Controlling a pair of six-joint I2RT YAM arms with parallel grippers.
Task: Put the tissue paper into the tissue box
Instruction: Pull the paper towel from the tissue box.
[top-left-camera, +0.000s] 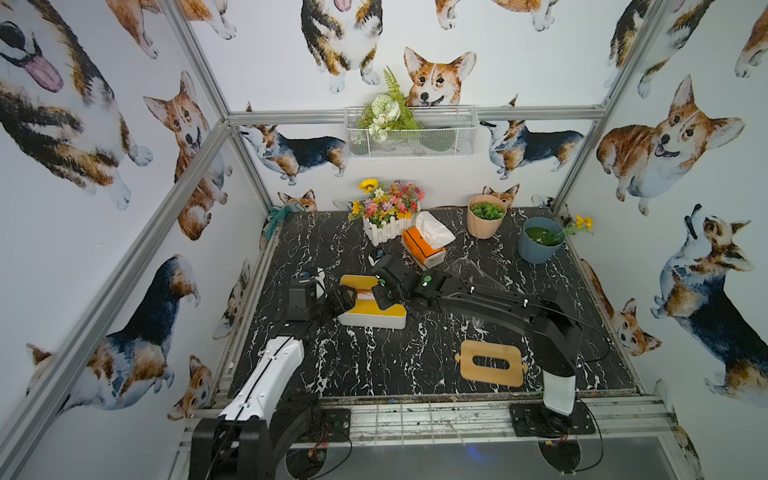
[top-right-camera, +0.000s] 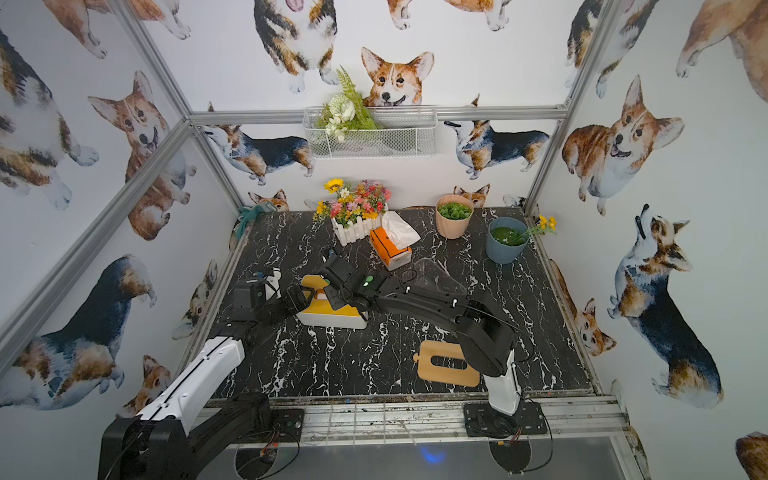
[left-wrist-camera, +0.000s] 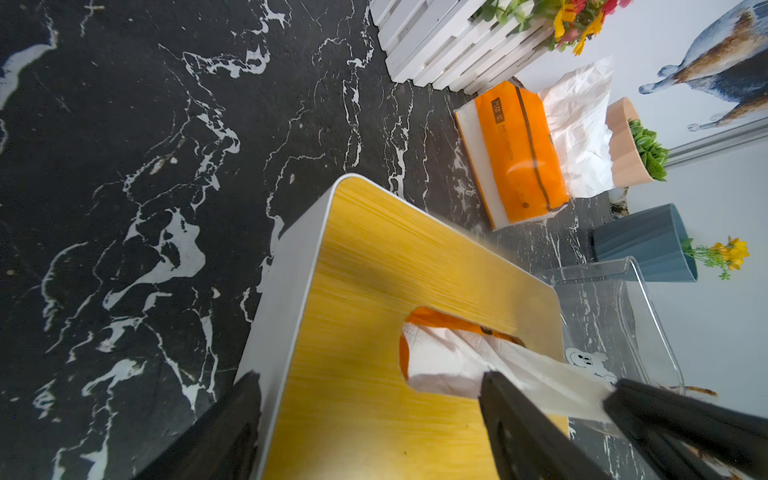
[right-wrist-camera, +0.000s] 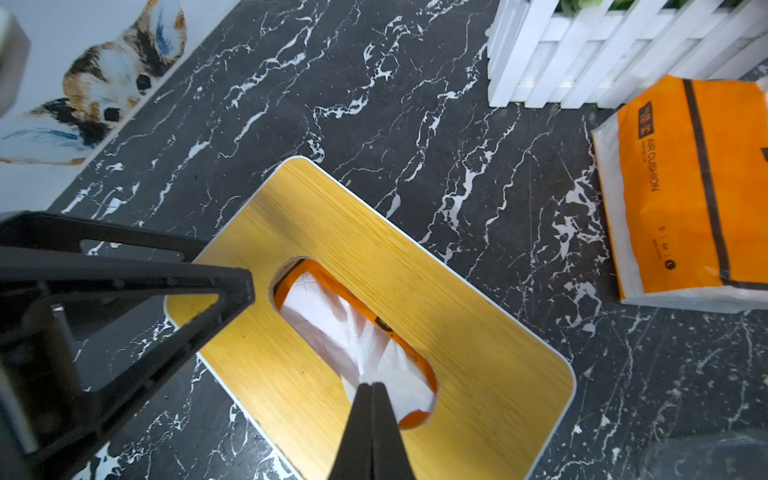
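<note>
A robot's two arms meet over a tissue box (top-left-camera: 374, 322) left of centre on a black marble desk (top-left-camera: 374, 370); the tissue paper (right-wrist-camera: 324, 316) sits inside the box, its orange wrapper and a white sheet showing through the oval slot (left-wrist-camera: 449, 328) in the wood-grain lid (right-wrist-camera: 478, 332). The right end effector (right-wrist-camera: 372, 390) is pressed closed at one end of the slot, pinching the white sheet where it rises above the lid. The left end effector (left-wrist-camera: 370, 376) stands wide open and holds nothing; one finger lies over the lid by the slot, the other hangs outside the box's white wall, so the jaws straddle the rim.

In both top views, bare marble runs from the box to the desk's front edge, and more lies open on the box's left toward the side rail. Behind the box, a second orange tissue pack (top-left-camera: 422, 247) lies apart from it with a sheet standing up, just beside a white picket planter (top-left-camera: 388, 230) of flowers. A clear plastic holder (left-wrist-camera: 602, 291) stands near the box's right end, under the right arm. A spare lid (top-left-camera: 492, 363) lies flat near the front right, close to the right arm's base; a peach pot (top-left-camera: 486, 218) and a blue pot (top-left-camera: 540, 245) keep to the back right corner.
</note>
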